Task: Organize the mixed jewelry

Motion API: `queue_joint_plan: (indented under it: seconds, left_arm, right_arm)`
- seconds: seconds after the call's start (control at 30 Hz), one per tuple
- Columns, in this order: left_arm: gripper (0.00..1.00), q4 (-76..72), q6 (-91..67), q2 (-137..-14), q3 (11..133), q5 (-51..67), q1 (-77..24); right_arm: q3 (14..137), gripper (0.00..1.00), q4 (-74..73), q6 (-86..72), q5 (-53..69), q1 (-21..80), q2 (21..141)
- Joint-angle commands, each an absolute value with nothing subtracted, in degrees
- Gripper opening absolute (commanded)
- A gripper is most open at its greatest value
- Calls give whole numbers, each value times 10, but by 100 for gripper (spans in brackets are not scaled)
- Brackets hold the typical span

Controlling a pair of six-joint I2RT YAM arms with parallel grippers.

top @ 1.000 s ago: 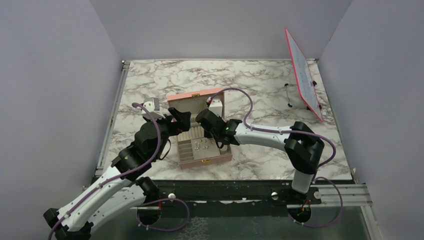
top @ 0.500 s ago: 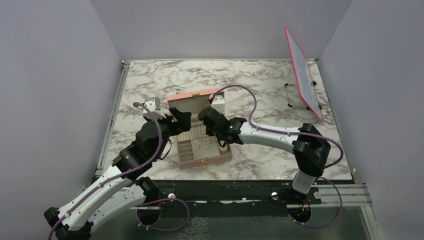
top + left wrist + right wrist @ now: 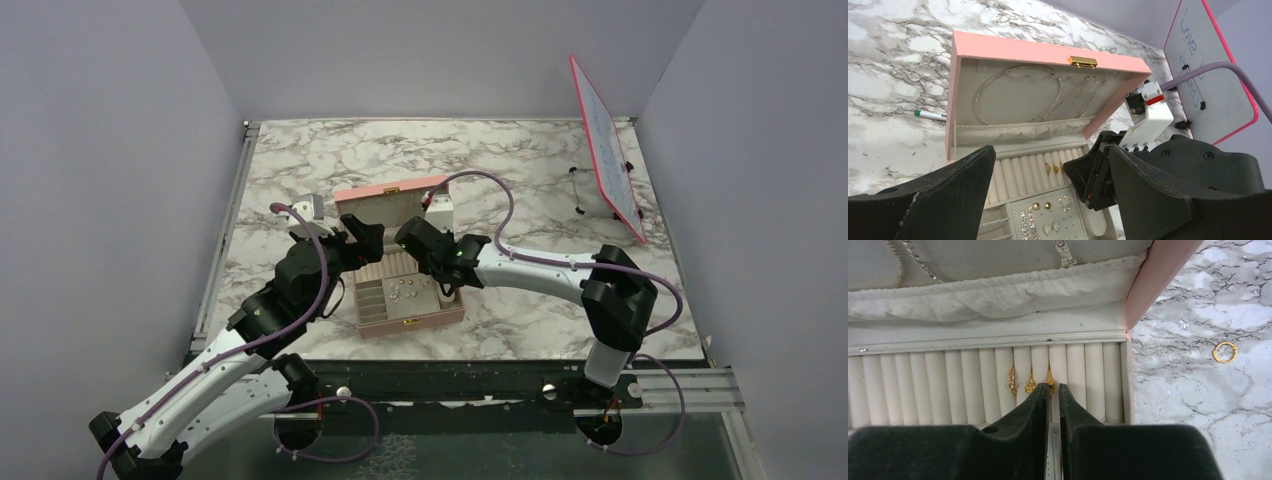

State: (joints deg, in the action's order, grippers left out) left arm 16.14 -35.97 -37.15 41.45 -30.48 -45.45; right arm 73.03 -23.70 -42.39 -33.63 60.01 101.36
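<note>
right claw (image 3: 1050,389) nearly clenched, hold not determinable; retracting could drag the gold ring (image 3: 1050,382) at its tips loose.

Whether the right tool (image 3: 1054,387) grips the rightmost gold ring (image 3: 1050,380) is hidden by its tips.

3 slotted rings (image 3: 1030,386), 1 loose ring (image 3: 1224,352), 1 pink box (image 3: 1048,50), 1 pen (image 3: 930,115).

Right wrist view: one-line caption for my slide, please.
Right gripper tips at three gold rings seated in the pink jewelry box ring rolls; a fourth gold ring lies outside on the marble table.
</note>
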Motion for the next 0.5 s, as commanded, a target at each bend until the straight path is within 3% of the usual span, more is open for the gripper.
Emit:
queue_joint_plan:
  seconds: [0.0, 0.47]
  left_arm:
    - [85, 158, -361, -371, 417, -306, -453]
    - [85, 158, -361, -373, 418, -305, -453]
  right_arm:
    - [743, 17, -240, -421, -345, 596, 1027]
    - [736, 11, -229, -417, -318, 587, 1039]
